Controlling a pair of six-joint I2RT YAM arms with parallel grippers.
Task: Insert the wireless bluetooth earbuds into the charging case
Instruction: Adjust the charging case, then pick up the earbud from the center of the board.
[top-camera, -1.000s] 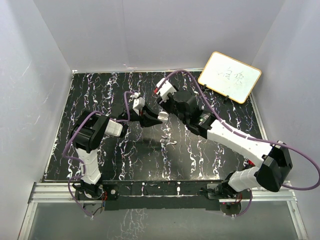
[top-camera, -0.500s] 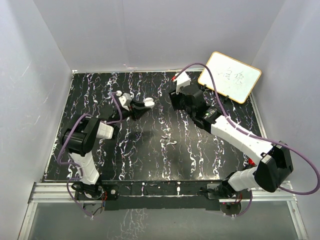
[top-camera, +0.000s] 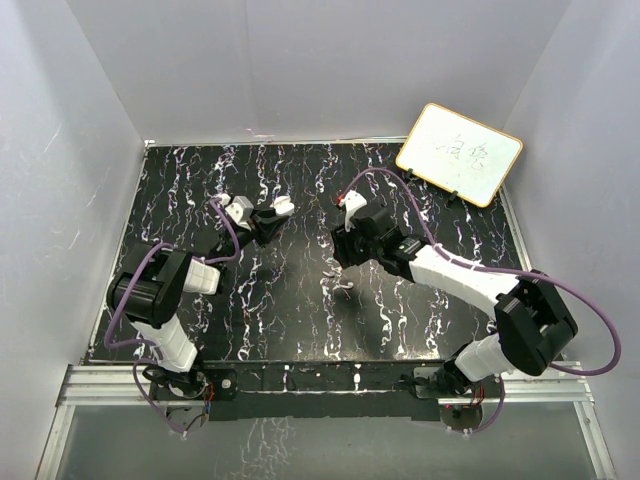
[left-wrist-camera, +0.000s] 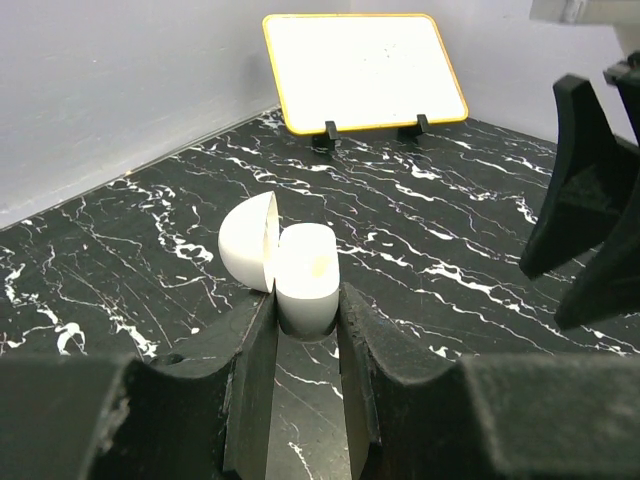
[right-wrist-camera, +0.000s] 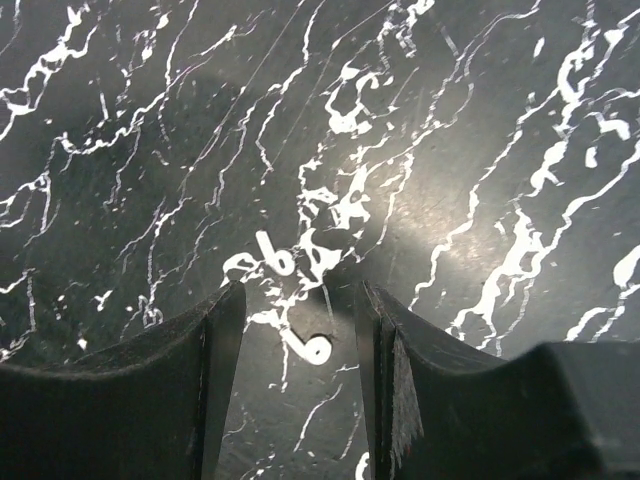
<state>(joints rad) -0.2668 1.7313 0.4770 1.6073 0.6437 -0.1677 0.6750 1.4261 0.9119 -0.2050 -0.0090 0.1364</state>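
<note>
case (left-wrist-camera: 305, 270): its bottom is hidden between the fingers of the left gripper (left-wrist-camera: 305, 300). The inside of its lid is turned out of sight.
right gripper (left-wrist-camera: 548, 296): the right edge of the left wrist view cuts it off. In its own view, the bottom edge cuts off its fingers.
earbuds (right-wrist-camera: 312, 347): in the top view they are two small white pieces on the table (top-camera: 280, 320) just below the right gripper.
whiteboard (top-camera: 459, 153): the writing is too small to read.

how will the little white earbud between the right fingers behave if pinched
Likely slippery: the earbud looks smooth and rounded, so it may squirt from the right gripper. Tiny, so probably light; it could skid or roll on the table.
</note>
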